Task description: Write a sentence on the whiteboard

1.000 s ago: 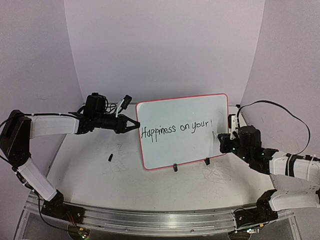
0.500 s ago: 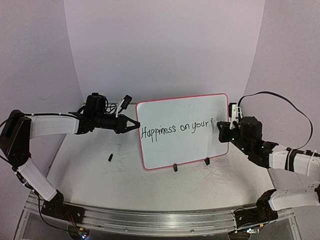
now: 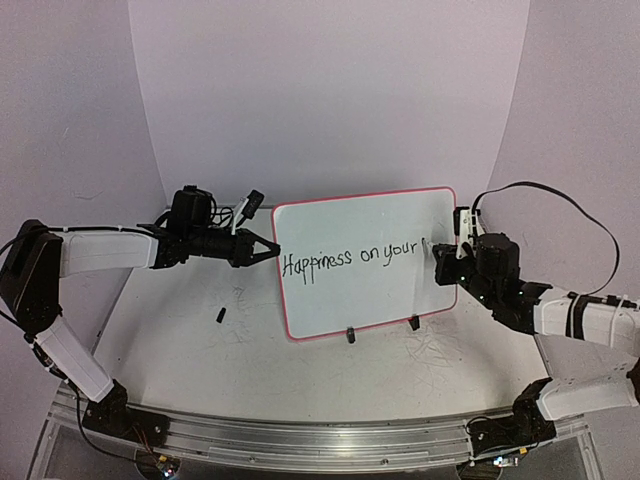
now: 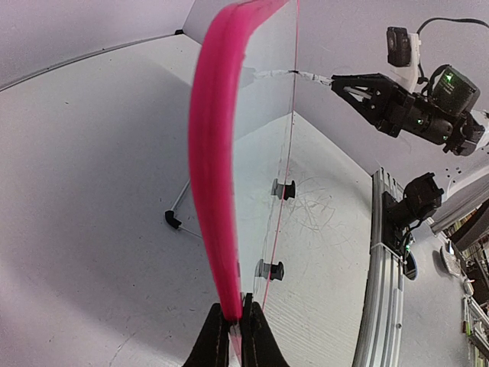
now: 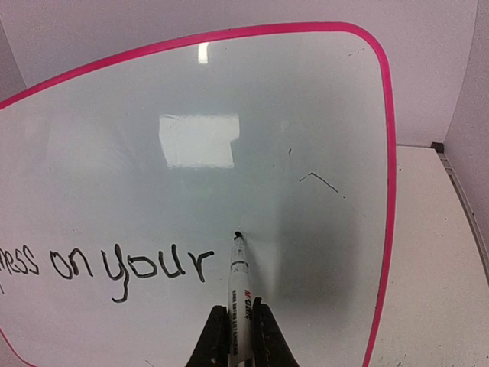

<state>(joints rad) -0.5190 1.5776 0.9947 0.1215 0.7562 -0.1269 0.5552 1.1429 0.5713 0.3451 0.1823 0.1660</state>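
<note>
Standing upright a little right of the table's middle, the one whiteboard (image 3: 370, 290) (image 4: 210, 176) (image 5: 306, 115) rests on two small black clip feet (image 3: 350, 335) (image 3: 414, 323) under its near edge, its red rim running all the way round. One line of black writing, the sentence (image 3: 350, 256) (image 5: 130, 264), crosses the board's middle from the left; it reads "Happiness on your", three words, ending short of the right rim. In the right wrist view, a few short thin strokes lie above and right of the last word.

Just right of "your" is the tip of a single white marker (image 5: 240, 283) (image 4: 294, 74). It is at the board's surface, though actual contact cannot be made out. The right gripper (image 5: 238, 313) (image 3: 440, 262) is clamped on the marker's barrel, its two fingers pressed to either side. It reaches in from the right, level with the writing.

At the board's left edge, the left gripper (image 3: 270, 249) (image 4: 235, 310) is pinched closed on the red rim, level with the start of the sentence, its arm stretching in from the far left.

On the white table (image 3: 200, 350), one small black piece (image 3: 220, 314) lies well left of the board. Faint grey scribbles (image 3: 435, 350) mark the surface near the right foot.
</note>
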